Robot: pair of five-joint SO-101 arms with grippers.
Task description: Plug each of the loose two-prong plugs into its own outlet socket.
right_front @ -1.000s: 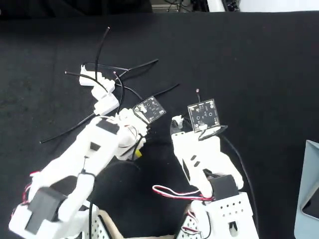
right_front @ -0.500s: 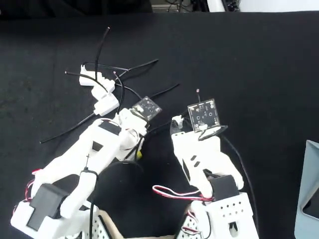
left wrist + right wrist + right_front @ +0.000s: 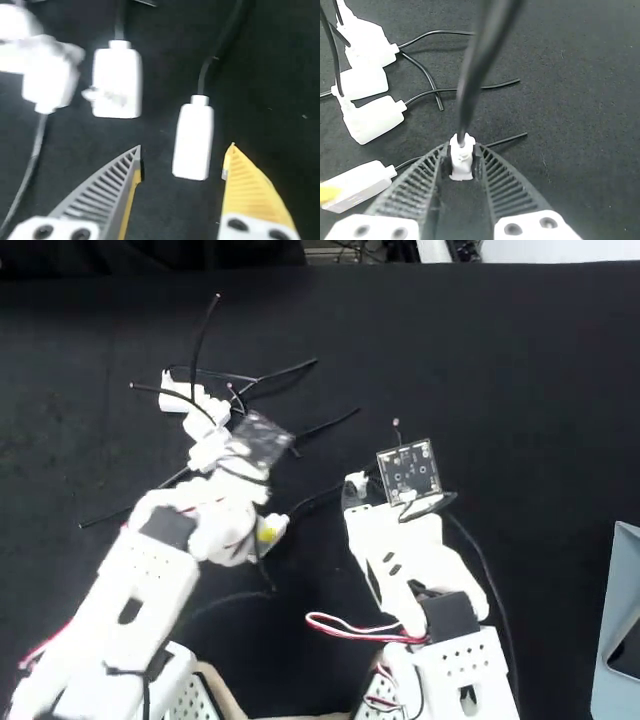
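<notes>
**At the socket pile, left fingers bracket a loose outlet socket**

Left of the worktop's (image 3: 520,370) middle, the left arm (image 3: 150,570) now points at the pile of white outlet sockets. A second ago its gripper was lower, over about the same spot. It has since risen and turned. The right arm has not shifted over the same span.

In the left wrist view, the left gripper (image 3: 185,149) hangs low over the black cloth with its fingers spread wide: one grey ribbed finger (image 3: 107,180) and one yellow finger (image 3: 250,185). A loose outlet socket lies flat between the two tips. As far as can be seen it touches neither, and its black cord (image 3: 220,45) runs away from the gripper. Just beyond it lie a second socket (image 3: 117,82) and a blurred third socket (image 3: 45,75).

The right gripper (image 3: 461,150) sits near the worktop's centre. Its black ribbed fingers are pressed together on a small white held plug (image 3: 461,162), whose lead (image 3: 485,60) rises steeply toward the wrist camera. The right wrist view also shows the loose outlet socket, with the yellow fingertip just beside its end. Farther off, stray black cords (image 3: 275,375) fan across the cloth toward the far edge.
</notes>
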